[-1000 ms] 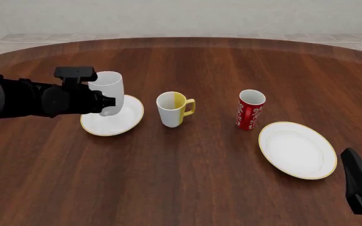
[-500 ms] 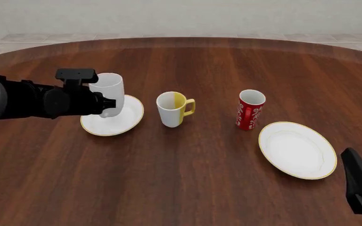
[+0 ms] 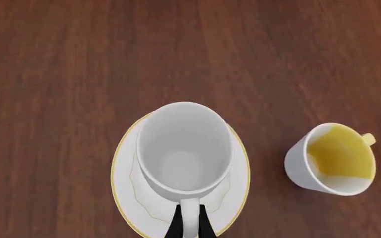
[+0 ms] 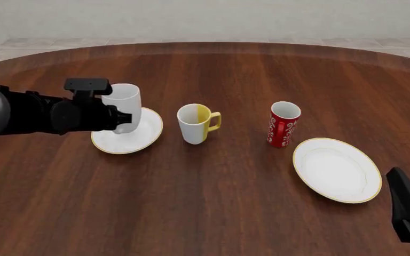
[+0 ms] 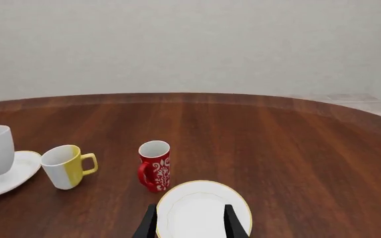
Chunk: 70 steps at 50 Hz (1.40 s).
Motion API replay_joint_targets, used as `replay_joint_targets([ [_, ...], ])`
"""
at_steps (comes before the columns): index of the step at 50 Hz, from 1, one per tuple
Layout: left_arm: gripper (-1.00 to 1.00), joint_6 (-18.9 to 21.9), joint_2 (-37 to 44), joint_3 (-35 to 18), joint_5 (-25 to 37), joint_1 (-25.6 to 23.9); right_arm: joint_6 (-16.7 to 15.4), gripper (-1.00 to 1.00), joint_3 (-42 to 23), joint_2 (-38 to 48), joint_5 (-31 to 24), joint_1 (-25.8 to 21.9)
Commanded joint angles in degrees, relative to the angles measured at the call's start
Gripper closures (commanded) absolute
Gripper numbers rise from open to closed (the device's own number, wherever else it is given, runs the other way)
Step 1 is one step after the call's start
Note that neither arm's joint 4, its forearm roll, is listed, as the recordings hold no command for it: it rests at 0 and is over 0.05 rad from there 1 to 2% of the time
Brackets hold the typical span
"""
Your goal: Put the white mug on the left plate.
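- We find the white mug (image 4: 123,106) upright over the left plate (image 4: 145,132), its base at or just above the plate surface; contact cannot be confirmed
- Our left gripper (image 3: 189,225) is clamped on the mug's loop handle, fingers either side of it in the wrist view
- Our right gripper (image 5: 190,222) hangs with its fingers spread, holding nothing, beside the larger plate (image 5: 202,206)
- We judge the mug rigid, glazed and slick, fairly light, and liable to chip if dropped; the handle is the natural hold, though it lets the body swing
- The yellow-handled mug (image 4: 196,123) and red mug (image 4: 283,124) stand apart from it
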<state>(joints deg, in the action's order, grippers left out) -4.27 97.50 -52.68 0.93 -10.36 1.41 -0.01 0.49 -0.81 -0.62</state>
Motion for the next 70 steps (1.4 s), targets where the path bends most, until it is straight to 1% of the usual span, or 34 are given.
replay_joint_targets([
  [1, 1.00, 0.90, 0.38, -0.21, -0.22, 0.16, 0.08, -1.00, 0.00, -0.26, -0.23, 0.03],
  [14, 1.00, 1.16, 1.00, 0.19, -0.81, 0.43, 0.22, -1.00, 0.00, -0.23, -0.13, 0.09],
  [37, 1.00, 0.28, 1.54, 1.04, -1.79, -0.07, 0.29, -1.00, 0.00, -0.33, -0.13, 0.13],
  [70, 1.00, 0.56, 1.92, 1.68, -2.42, -0.11, 0.36, -1.00, 0.00, -0.44, -0.16, 0.17],
])
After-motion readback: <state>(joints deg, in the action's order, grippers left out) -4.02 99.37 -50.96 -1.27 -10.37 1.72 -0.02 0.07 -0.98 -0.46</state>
